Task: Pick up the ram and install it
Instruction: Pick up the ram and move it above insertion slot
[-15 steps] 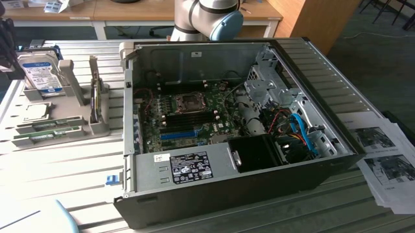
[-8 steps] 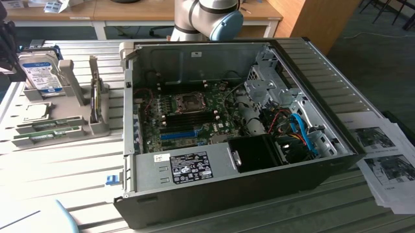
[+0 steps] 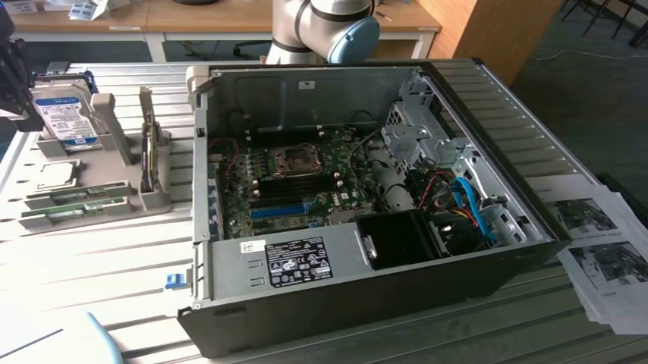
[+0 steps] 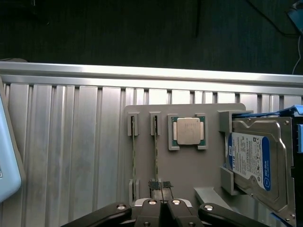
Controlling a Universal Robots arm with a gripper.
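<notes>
Pick-up stage; black gripper (image 4: 161, 188), fingers clenched on nothing, hovers over thin green ram stick (image 4: 155, 151); grasping likely needs them parted.

Claw (image 4: 161, 187) was cut off by frame edge. Edge-on ram (image 4: 156, 156) straight ahead of claw: near end hidden behind pads (image 4: 154, 185); contact could not be told, chips too thin. Hard drive (image 4: 258, 161) beside claw ran past edge, fine label print unreadable.

"WD" logo on the blue-white label (image 4: 248, 158) of the hard drive (image 4: 280, 146); fine print illegible.
</notes>
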